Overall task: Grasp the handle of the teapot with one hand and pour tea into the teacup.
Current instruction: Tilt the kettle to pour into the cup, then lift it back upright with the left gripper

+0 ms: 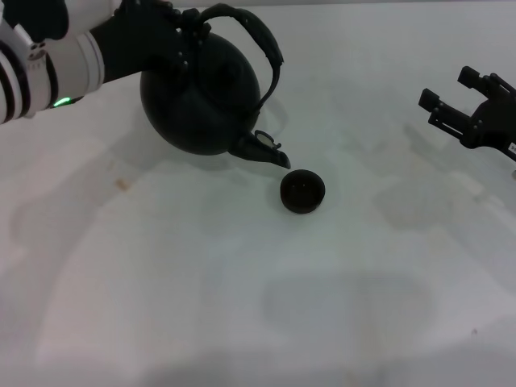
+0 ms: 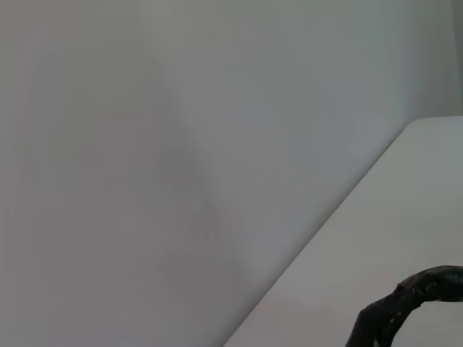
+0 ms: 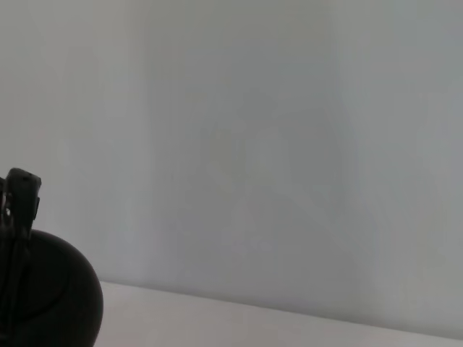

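Teapot black, round, at frame edge held above white table; pale wall behind.

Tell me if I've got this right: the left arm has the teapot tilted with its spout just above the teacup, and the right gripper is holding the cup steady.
Not quite. The head view shows the right gripper off to the right side, open and well away from the teacup, touching nothing. The rest holds: the left gripper has the teapot tilted, spout just above the cup.
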### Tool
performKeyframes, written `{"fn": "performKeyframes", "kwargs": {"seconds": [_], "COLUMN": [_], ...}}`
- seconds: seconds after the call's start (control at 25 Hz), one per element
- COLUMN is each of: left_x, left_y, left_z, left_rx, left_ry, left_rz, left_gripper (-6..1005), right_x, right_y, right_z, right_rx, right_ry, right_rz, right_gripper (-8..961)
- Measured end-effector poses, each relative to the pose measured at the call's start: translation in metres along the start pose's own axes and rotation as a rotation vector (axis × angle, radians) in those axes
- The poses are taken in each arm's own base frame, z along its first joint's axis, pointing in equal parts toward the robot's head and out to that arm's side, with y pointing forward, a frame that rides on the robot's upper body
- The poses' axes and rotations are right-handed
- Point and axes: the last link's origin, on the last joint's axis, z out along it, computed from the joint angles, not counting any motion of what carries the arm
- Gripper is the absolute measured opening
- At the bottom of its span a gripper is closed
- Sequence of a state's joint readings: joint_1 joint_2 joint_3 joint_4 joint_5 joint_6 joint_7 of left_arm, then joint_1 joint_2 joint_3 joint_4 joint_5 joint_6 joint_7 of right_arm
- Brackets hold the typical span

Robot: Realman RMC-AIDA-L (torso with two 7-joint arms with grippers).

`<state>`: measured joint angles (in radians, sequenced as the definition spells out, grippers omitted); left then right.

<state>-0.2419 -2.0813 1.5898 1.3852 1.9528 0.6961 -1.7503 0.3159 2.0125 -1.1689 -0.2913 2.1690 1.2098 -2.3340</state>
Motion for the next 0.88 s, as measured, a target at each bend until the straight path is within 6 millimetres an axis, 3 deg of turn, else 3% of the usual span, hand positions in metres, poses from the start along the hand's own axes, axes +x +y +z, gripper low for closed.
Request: {"fn": "performKeyframes", "kwargs": {"seconds": [0.28,0.88], "left_x": [0.009,0.0086], "left_y": [0.0065,0.0099], "left_z": [0.0009,0.0045], "left_rx": [-0.015,-0.02], "left_ry": [0.01,-0.032], "left_rz": [0.051,0.139], "left_gripper": [146,144], "right_x": [-0.0003,-0.0006], "right_y": [0.0001,0.0004], "right_z": [0.0012,0.0022], "right_rx": [-0.002,-0.001], "right_ry": [0.001,-0.001], "right_rz": [-0.001,0.0], "right_gripper": [844,844]}}
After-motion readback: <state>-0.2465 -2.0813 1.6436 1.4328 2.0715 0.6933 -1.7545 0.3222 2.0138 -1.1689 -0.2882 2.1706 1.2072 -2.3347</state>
